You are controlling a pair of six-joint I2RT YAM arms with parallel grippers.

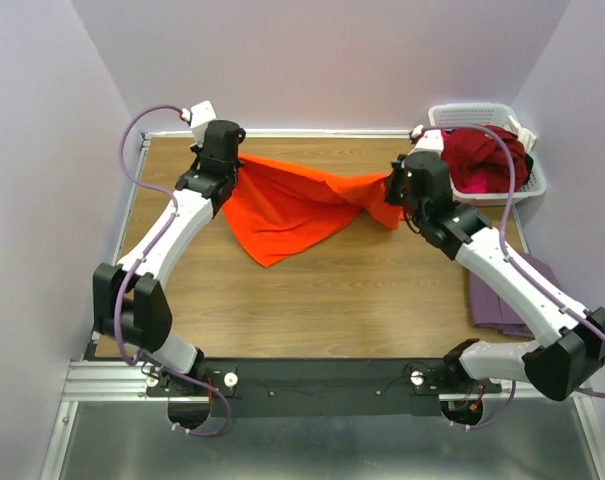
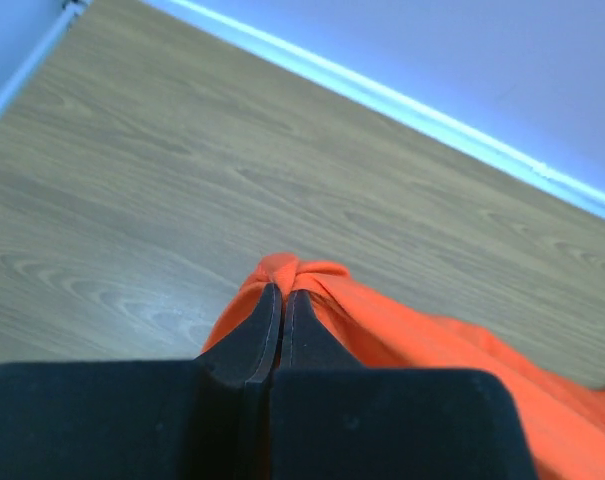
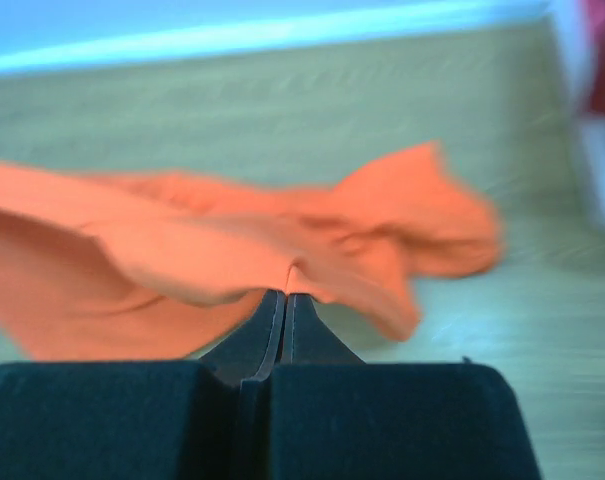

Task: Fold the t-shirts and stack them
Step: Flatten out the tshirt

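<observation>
A bright orange t-shirt (image 1: 287, 205) hangs stretched between both grippers over the far half of the table, its lower part drooping to a point. My left gripper (image 1: 238, 163) is shut on the shirt's left end; in the left wrist view the orange cloth (image 2: 312, 285) bunches at the gripper (image 2: 283, 292). At the shirt's right end my right gripper (image 1: 390, 187) is shut on it, and in the right wrist view the gripper (image 3: 286, 296) pinches the orange fabric (image 3: 282, 240). A dark red t-shirt (image 1: 485, 157) lies in the basket. A mauve-purple one (image 1: 502, 295) lies under the right arm.
The white slatted basket (image 1: 538, 182) stands at the table's far right corner. Purple walls close in the table on three sides. The black rail (image 1: 312, 380) with both arm bases runs along the near edge.
</observation>
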